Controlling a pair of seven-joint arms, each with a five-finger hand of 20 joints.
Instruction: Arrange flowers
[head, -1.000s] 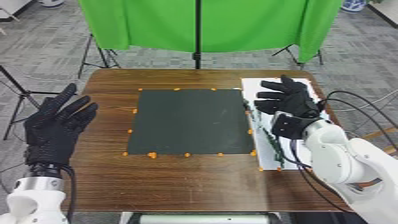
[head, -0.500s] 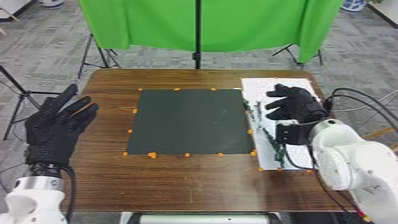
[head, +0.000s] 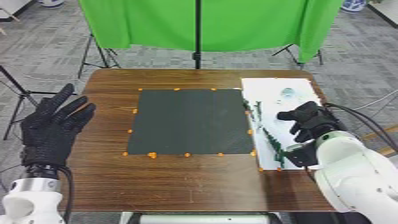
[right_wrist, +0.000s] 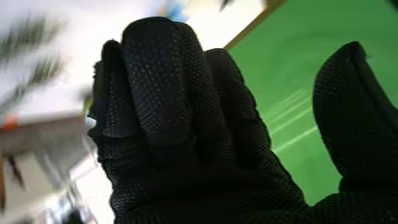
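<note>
- Right robot hand (head: 313, 119) pulled back toward me, over the right side of the white sheet (head: 264, 88); closed, fingers curled.
- Pale blue piece (head: 287, 93) on the sheet now uncovered.
- Green stems (head: 273, 142) lie along sheet's left side.
- Left robot hand (head: 53, 127) unmoved at desk's (head: 178, 187) left edge, released.

A robotics lab or test room, by its fittings.
White robot arms (head: 355, 167) with black cables (head: 360, 118) enter at lower left and lower right over a brown wooden desk (head: 178, 190), where orange markers (head: 152, 155) edge a dark square mat (head: 191, 122). Across the top hangs a green backdrop (head: 266, 25) behind a black pole (head: 197, 30); grey carpet tiles (head: 44, 52) cover the floor.
</note>
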